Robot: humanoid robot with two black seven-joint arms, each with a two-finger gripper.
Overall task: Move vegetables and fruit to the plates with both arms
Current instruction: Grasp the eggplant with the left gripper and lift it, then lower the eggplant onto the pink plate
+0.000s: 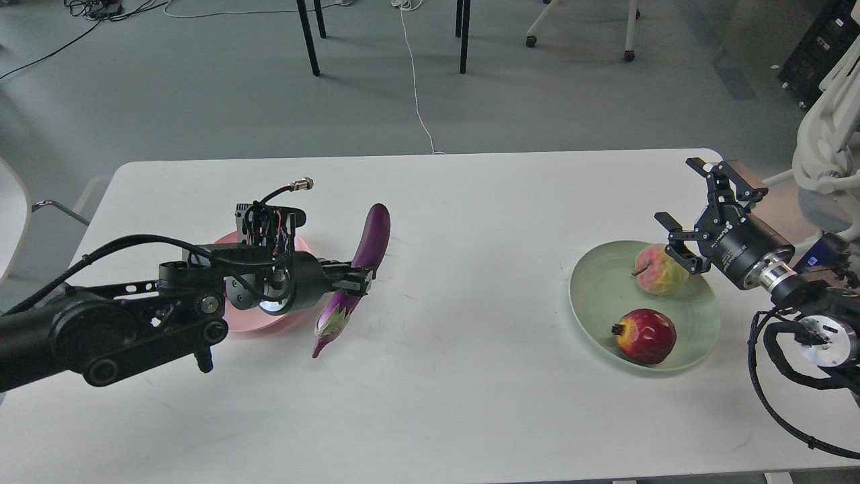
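the eggplant (368, 259) is long, glossy purple, stem cap pointing toward me. my left gripper (359, 279) is clamped on its middle; my right gripper (699, 215) stands spread apart just beside the peach (658, 269).

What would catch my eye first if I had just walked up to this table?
Probably the long purple eggplant left of centre, with the left gripper closed around its middle, beside a pink plate mostly hidden by the arm. On the right, a pale green plate holds a peach-like fruit and a red pomegranate, with the right gripper open just above.
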